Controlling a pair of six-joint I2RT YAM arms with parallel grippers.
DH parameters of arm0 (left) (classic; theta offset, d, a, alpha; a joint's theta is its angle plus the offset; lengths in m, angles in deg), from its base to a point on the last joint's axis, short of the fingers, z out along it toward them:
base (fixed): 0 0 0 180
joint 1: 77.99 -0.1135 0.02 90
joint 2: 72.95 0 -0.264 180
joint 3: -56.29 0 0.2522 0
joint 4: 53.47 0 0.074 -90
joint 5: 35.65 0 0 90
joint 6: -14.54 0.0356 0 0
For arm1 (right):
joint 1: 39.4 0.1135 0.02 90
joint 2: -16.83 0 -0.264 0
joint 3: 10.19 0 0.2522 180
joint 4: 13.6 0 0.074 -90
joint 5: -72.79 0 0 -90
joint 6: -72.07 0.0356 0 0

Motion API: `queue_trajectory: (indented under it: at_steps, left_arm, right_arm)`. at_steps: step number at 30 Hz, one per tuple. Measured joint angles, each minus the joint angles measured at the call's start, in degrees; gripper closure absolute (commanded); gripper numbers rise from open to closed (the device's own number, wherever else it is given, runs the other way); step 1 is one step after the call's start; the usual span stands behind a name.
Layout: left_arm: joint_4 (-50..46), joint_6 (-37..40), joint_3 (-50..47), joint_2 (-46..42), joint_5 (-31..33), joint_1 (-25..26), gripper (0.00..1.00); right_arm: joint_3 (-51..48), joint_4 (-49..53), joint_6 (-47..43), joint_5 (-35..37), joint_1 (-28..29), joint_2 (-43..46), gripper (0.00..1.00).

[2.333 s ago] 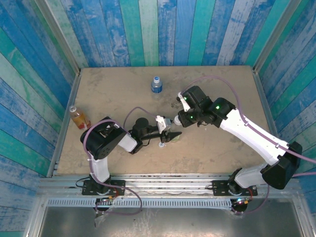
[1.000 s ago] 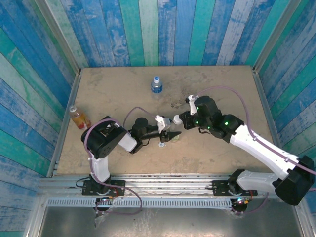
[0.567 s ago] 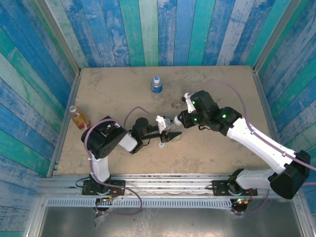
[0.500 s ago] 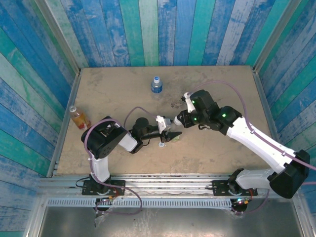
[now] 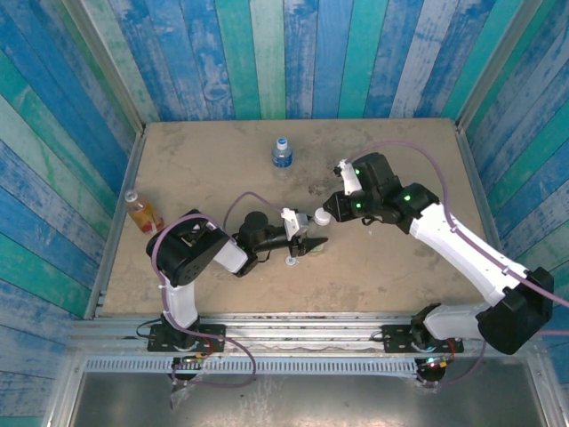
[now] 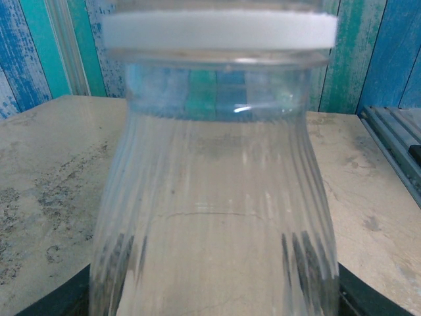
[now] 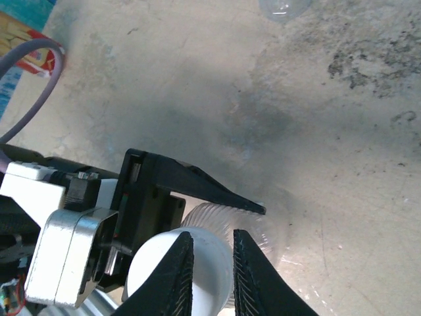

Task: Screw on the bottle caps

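My left gripper is shut on the pale ribbed bottle, which stands upright at mid-table; its dark fingers show at both lower sides. A white cap sits on that bottle's neck. My right gripper hovers just above the cap, its jaws a narrow gap apart and holding nothing; seen from above, it is right beside the cap. A small pale cap lies loose on the table near the held bottle. The blue-label bottle wears a blue cap.
The orange bottle with the red label stands at the table's left edge, its label also in the right wrist view. Blue-green plank walls close in the back and both sides.
My right gripper has turned and shifted slightly sideways, still right beside the white cap. The left gripper and its bottle have stayed still.
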Motion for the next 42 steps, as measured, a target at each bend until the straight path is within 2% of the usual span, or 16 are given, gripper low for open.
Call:
queue_trajectory:
  at_steps: [6,14,16,18,21,24,27,33,37,42]
  left_arm:
    - [0.0,-0.1,0.1,0.0,0.0,0.0,0.41]
    - [0.0,-0.5,0.3,0.3,0.0,0.0,0.41]
    - [0.1,-0.9,0.5,0.4,0.0,0.0,0.41]
    - [0.0,-0.9,0.5,0.4,0.0,0.0,0.41]
    - [0.0,-0.9,0.5,0.4,0.0,0.0,0.41]
    - [0.0,-0.9,0.5,0.4,0.0,0.0,0.41]
    - [0.0,-0.9,0.5,0.4,0.0,0.0,0.41]
    - [0.0,-0.9,0.5,0.4,0.0,0.0,0.41]
    - [0.0,-0.9,0.5,0.4,0.0,0.0,0.41]
    - [0.0,-0.9,0.5,0.4,0.0,0.0,0.41]
  right_arm:
    - [-3.8,-2.2,0.7,-5.3,-2.1,3.0,0.87]
    - [-8.3,-1.6,2.4,-8.1,-2.7,8.3,0.86]
    - [-8.5,-0.3,2.4,-8.1,-2.6,8.5,0.79]
    - [-8.5,0.3,2.0,-7.6,-2.5,8.5,0.64]
    - [-7.3,1.0,0.9,-6.0,-2.4,8.5,0.5]
    - [-4.2,1.9,-0.6,-2.2,-1.3,7.8,0.39]
    - [-0.2,3.1,-2.2,2.2,1.5,6.2,0.33]
    - [7.9,7.5,-3.7,11.3,6.3,-0.1,0.32]
    - [11.5,10.9,-4.1,15.2,8.4,-4.3,0.39]
    - [12.1,13.7,-4.4,16.4,9.6,-6.4,0.46]
